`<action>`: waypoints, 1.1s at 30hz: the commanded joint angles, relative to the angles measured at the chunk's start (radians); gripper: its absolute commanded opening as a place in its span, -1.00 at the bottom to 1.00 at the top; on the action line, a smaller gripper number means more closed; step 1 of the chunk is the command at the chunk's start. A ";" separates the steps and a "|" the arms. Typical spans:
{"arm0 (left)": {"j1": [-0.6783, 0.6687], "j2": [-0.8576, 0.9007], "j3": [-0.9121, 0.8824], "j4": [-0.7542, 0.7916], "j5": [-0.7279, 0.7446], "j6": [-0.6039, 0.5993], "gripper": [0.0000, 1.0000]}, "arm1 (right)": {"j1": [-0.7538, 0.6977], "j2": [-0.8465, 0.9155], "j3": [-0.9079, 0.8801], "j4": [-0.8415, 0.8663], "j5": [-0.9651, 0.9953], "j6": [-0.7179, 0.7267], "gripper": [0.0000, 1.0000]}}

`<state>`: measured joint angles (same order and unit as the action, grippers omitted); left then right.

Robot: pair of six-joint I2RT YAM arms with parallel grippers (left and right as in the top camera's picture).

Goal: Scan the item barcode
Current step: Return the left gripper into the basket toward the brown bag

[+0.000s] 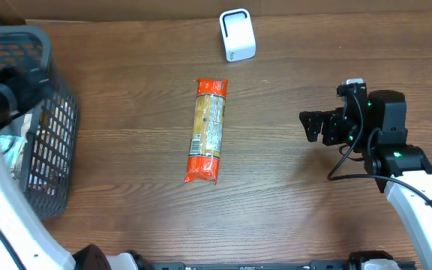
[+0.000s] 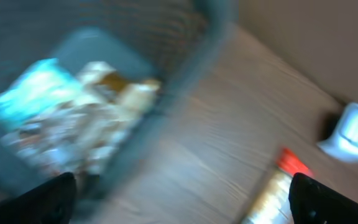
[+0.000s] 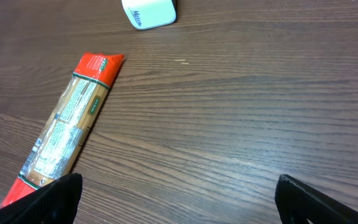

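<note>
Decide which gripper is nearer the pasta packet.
Right. The right gripper hovers to the right of the packet. The left gripper is much farther away, over the basket on the far left.

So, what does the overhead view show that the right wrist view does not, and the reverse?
Only overhead: the mesh basket at the left and the right gripper seen whole. Only right wrist: the lettering on the white scanner. Both: that scanner and the pasta packet lying on the wooden table.
</note>
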<state>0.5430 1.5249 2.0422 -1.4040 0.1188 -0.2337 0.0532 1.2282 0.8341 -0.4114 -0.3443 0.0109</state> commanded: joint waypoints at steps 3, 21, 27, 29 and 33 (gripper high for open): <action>0.231 0.025 -0.108 0.053 -0.011 0.079 1.00 | 0.005 0.003 0.024 0.006 -0.005 -0.005 1.00; 0.233 0.164 -0.687 0.637 0.161 0.449 1.00 | 0.005 0.003 0.024 0.006 -0.005 -0.005 1.00; 0.217 0.267 -0.690 0.630 0.170 0.580 0.98 | 0.005 0.003 0.024 0.006 -0.005 -0.005 1.00; 0.217 0.283 -0.690 0.631 0.171 0.599 0.96 | 0.005 0.003 0.024 0.006 -0.005 -0.005 1.00; 0.217 0.299 -0.690 0.640 0.170 0.641 0.93 | 0.005 0.003 0.024 0.006 -0.005 -0.005 1.00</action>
<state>0.7753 1.8065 1.3655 -0.7620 0.2485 0.3233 0.0532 1.2282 0.8341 -0.4114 -0.3435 0.0109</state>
